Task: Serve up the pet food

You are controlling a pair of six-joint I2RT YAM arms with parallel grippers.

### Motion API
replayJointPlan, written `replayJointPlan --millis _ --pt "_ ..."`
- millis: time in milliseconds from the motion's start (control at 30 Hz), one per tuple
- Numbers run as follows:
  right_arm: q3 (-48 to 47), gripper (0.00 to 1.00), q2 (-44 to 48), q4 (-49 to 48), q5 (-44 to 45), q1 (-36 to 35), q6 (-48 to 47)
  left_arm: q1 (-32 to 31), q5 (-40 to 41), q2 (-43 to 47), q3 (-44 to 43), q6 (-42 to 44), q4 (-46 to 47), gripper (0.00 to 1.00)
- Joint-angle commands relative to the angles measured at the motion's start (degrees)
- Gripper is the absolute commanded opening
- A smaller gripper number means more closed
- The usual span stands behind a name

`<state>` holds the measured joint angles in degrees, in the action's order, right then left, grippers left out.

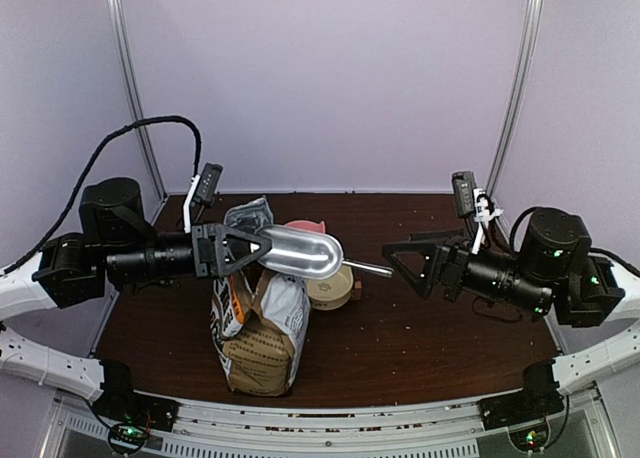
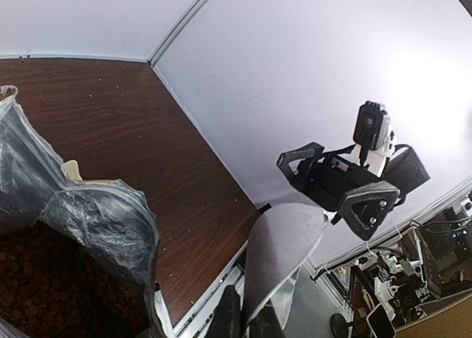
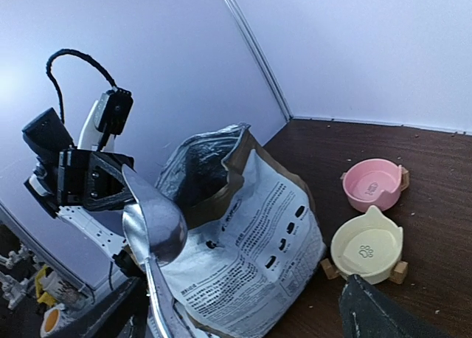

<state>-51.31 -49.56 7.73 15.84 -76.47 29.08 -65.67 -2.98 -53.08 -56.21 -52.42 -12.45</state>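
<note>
The pet food shows as dark-brown kibble (image 2: 51, 279) inside the open printed bag (image 1: 262, 328), which stands at the middle front. My left gripper (image 1: 255, 248) is shut on the bowl end of the silver scoop (image 1: 300, 250) and holds it level above the bag's mouth. The left wrist view shows the scoop (image 2: 284, 257) clamped between the fingers (image 2: 230, 316). No kibble shows in the scoop. Its handle (image 1: 368, 269) points at my right gripper (image 1: 397, 258), which is open. In the right wrist view the handle (image 3: 158, 294) lies close to the left finger (image 3: 110, 316).
A pink bowl (image 1: 305, 225) and a cream bowl (image 1: 335, 288) sit right of the bag; both look empty in the right wrist view, the pink bowl (image 3: 371, 183) behind the cream bowl (image 3: 366, 243). Crumbs dot the dark wood table (image 1: 430, 328). White walls close in behind.
</note>
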Motion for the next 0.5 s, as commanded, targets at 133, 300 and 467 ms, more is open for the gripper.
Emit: replayJointPlan --millis 133,300,467 --pt "2.05 0.83 -3.80 -17.69 -14.73 1.14 8.42 0.28 -1.76 0.94 1.05 -1.44 7.33 0.00" --pt "0.70 0.67 -6.58 -18.82 -16.32 1.06 9.02 0.28 -2.09 0.48 0.84 -1.46 7.00 0.00" --pt "-0.07 0.52 -7.56 -18.38 -16.35 1.10 9.23 0.32 -1.67 0.49 0.78 -1.34 6.96 0.00"
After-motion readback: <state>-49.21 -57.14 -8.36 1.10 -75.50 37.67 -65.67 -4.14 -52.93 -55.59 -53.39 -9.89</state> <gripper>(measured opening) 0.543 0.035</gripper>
